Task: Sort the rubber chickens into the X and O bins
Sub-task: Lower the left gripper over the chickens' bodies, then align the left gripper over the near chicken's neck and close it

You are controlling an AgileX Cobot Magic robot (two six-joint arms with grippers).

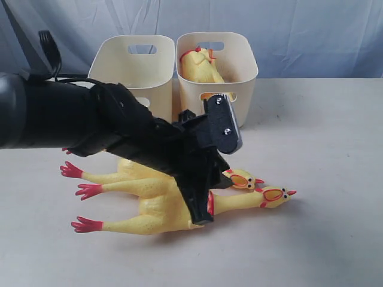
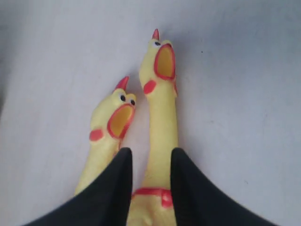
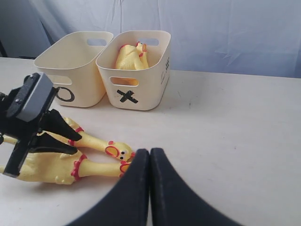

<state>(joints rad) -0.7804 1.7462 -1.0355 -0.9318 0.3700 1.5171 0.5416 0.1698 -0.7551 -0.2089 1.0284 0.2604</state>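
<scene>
Exterior view: one sorted chicken (image 1: 200, 66) lay inside the X bin (image 1: 246, 75) at upper centre. The O bin (image 1: 119, 72) to its left showed nothing inside. A near chicken (image 1: 158, 215) and a far chicken (image 1: 137, 173) lay on the table (image 1: 335, 239), under the left gripper (image 1: 203, 210).

Left wrist view: its jaws stood apart above the near chicken's neck, apparently not clamped.

Right wrist view: the right gripper (image 3: 149, 157), jaws pressed together, held nothing. By my reckoning one was sorted and two remained.
</scene>
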